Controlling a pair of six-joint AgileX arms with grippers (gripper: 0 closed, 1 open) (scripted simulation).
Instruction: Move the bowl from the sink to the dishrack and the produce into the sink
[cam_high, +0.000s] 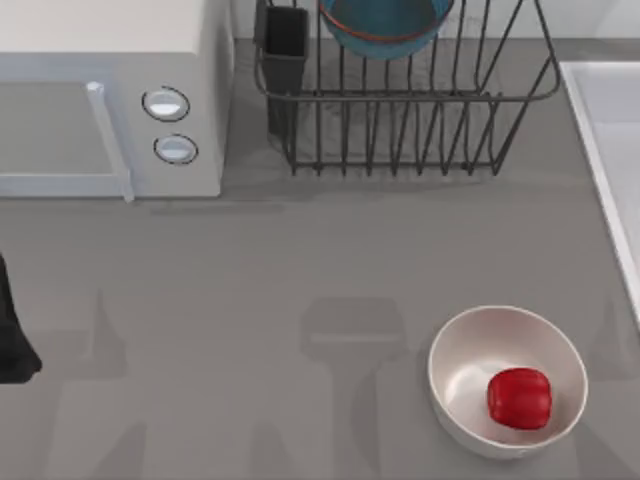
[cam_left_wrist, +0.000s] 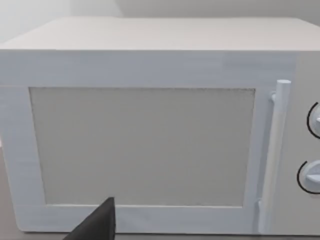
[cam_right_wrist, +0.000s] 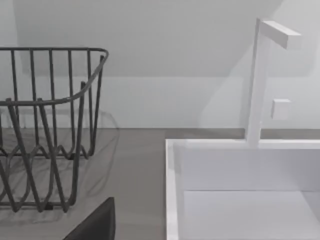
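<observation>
The teal-blue bowl (cam_high: 385, 25) with its red-orange rim line rests inside the dark wire dishrack (cam_high: 400, 130) at the back middle. The rack's black utensil cup (cam_high: 285, 50) is at its left corner. The red produce (cam_high: 519, 397) lies in a plain white bowl (cam_high: 460, 350) at the front right. The white sink (cam_high: 600, 110) runs along the right edge. A dark part of my left arm (cam_high: 10, 335) sits at the far left edge, away from all of these. A dark piece of my right gripper (cam_right_wrist: 95, 222) hangs before the dishrack (cam_right_wrist: 50, 102) and the sink (cam_right_wrist: 172, 190).
A white microwave (cam_high: 110, 40) with two round knobs fills the back left; its door (cam_left_wrist: 150, 145) faces my left gripper (cam_left_wrist: 97, 225). A white faucet (cam_right_wrist: 257, 80) rises behind the sink. Bare grey counter lies between the microwave, the rack and the white bowl.
</observation>
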